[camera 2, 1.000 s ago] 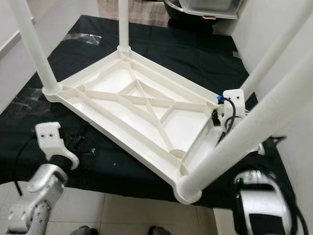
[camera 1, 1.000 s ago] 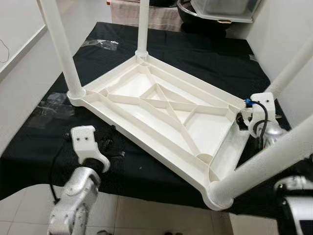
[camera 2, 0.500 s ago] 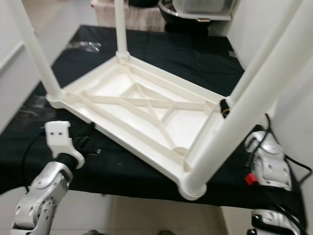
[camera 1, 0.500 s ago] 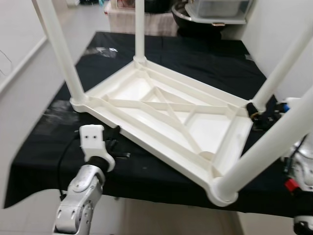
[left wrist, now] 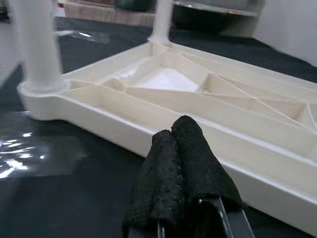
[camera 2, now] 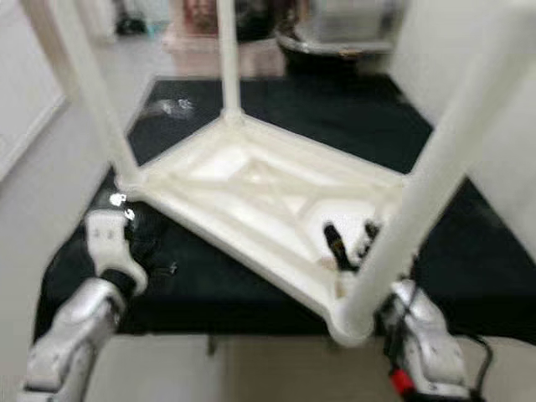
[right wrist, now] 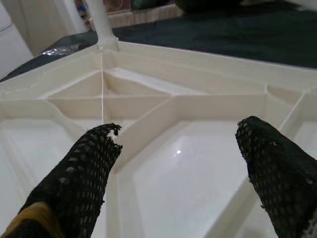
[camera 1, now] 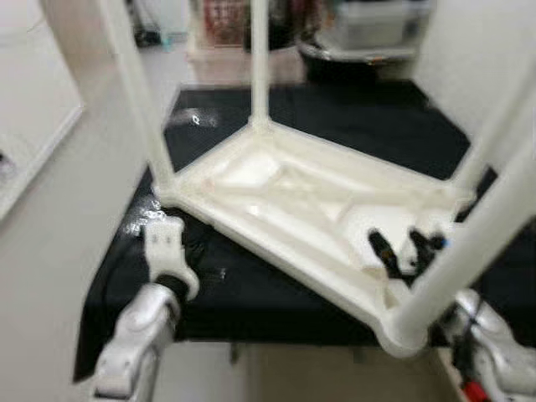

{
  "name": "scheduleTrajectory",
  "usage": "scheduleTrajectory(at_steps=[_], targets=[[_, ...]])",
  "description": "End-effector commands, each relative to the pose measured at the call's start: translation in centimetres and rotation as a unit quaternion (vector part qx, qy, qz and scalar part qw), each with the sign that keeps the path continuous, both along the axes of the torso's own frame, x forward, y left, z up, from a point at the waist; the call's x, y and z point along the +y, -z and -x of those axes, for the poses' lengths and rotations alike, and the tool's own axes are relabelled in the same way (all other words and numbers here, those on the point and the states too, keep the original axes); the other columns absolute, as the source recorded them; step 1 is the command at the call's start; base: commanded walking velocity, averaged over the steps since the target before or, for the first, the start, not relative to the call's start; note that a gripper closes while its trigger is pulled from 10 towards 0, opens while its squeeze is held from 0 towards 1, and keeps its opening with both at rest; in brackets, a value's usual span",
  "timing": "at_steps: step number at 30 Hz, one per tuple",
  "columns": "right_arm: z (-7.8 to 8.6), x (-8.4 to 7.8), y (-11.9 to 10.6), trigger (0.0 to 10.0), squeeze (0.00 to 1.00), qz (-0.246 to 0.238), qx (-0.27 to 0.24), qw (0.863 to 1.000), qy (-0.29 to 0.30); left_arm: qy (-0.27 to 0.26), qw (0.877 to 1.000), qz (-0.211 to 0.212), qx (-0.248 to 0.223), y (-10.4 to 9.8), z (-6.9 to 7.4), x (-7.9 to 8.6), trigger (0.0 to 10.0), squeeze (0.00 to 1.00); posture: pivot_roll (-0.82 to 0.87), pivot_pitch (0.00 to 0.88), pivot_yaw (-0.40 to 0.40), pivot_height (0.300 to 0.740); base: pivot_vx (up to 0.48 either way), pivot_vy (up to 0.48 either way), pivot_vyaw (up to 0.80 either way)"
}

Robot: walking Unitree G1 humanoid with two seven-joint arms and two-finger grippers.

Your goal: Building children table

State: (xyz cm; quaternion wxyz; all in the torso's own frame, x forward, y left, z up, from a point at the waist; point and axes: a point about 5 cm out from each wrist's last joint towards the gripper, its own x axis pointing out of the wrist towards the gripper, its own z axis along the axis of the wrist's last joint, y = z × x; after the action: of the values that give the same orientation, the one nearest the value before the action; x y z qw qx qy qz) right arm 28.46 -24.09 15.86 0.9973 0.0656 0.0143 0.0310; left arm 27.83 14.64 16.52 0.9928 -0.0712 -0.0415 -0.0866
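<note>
The white plastic table (camera 1: 293, 201) lies upside down on a black cloth (camera 1: 251, 293), with its legs (camera 1: 138, 100) standing up. The head views are blurred. My right gripper (camera 1: 400, 244) is open and hangs over the ribbed underside, beside the near right leg (camera 1: 469, 251). In the right wrist view its two fingers (right wrist: 94, 158) stand wide apart above the ribs, with nothing between them. My left gripper (left wrist: 173, 136) is shut on nothing. It is held low over the cloth, just outside the table's near left rim (left wrist: 99, 124).
Crinkled clear plastic wrap (camera 1: 197, 120) lies on the cloth at the far left. Bins and a dark tub (camera 1: 368, 42) stand behind the cloth. Pale floor (camera 1: 50, 251) runs along the left, and a white wall (camera 1: 469, 50) rises on the right.
The camera has moved and the picture is now blurred. My right gripper has come from beside the far right leg to over the table's underside near the near right leg. The left arm has hardly moved.
</note>
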Motion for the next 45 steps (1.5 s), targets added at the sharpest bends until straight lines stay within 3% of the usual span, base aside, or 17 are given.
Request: scheduleTrajectory(at_steps=[1,7,9,11,15,18,27,31,39,45], targets=[[-0.3,1.1,0.0,10.0,0.00,0.000,0.006,1.000,-0.009,-0.016,1.000,-0.003,0.014,0.7,0.2,0.6,10.0,0.00,-0.04,0.141,-0.040,0.740,0.000,0.480,0.00],[-0.9,2.8,-0.8,10.0,0.00,0.011,0.009,1.000,0.013,-0.010,1.000,-0.001,0.010,0.6,0.1,0.0,10.0,0.00,-0.04,0.138,-0.048,0.740,0.000,0.480,0.00],[-1.1,3.6,-1.0,10.0,0.00,0.008,0.008,1.000,0.009,-0.009,1.000,0.000,0.008,0.5,0.0,0.0,10.0,0.00,-0.04,0.138,-0.050,0.740,0.000,0.480,0.00],[-1.5,5.4,-1.3,10.0,0.00,-0.005,0.003,1.000,-0.011,-0.012,1.000,0.003,0.002,0.3,-0.2,0.0,10.0,0.00,-0.03,0.137,-0.054,0.740,0.000,0.480,0.00],[-1.9,6.7,-1.7,10.0,0.00,-0.004,-0.003,1.000,-0.029,-0.018,1.000,0.011,-0.003,0.1,-0.3,0.0,10.0,0.00,-0.02,0.138,-0.058,0.740,0.000,0.426,0.00],[-2.2,6.7,-2.0,10.0,0.00,0.000,-0.006,1.000,-0.026,-0.015,1.000,0.013,-0.007,0.0,-0.1,-0.1,10.0,0.00,-0.02,0.141,-0.059,0.740,0.000,0.087,0.00],[-2.6,4.8,-2.5,10.0,0.00,0.015,-0.006,1.000,0.004,0.041,0.999,0.028,-0.021,-0.3,0.8,-1.6,10.0,0.00,-0.03,0.144,-0.053,0.740,0.000,0.000,0.00],[-2.6,3.9,-2.8,10.0,0.00,0.029,-0.008,0.999,0.013,0.094,0.994,0.027,-0.044,-0.9,1.6,-2.5,10.0,0.00,-0.03,0.145,-0.051,0.740,0.000,0.000,0.00],[-2.6,3.9,-3.0,10.0,0.00,0.034,-0.013,0.999,0.005,0.125,0.990,0.014,-0.056,-1.2,2.2,-3.0,10.0,0.00,-0.03,0.145,-0.052,0.740,0.267,-0.397,0.00],[-2.6,3.5,-3.3,10.0,0.00,0.041,-0.016,0.999,0.005,0.190,0.980,0.029,-0.059,-1.5,3.1,-4.7,10.0,0.00,-0.03,0.142,-0.051,0.740,0.258,-0.402,0.00]])
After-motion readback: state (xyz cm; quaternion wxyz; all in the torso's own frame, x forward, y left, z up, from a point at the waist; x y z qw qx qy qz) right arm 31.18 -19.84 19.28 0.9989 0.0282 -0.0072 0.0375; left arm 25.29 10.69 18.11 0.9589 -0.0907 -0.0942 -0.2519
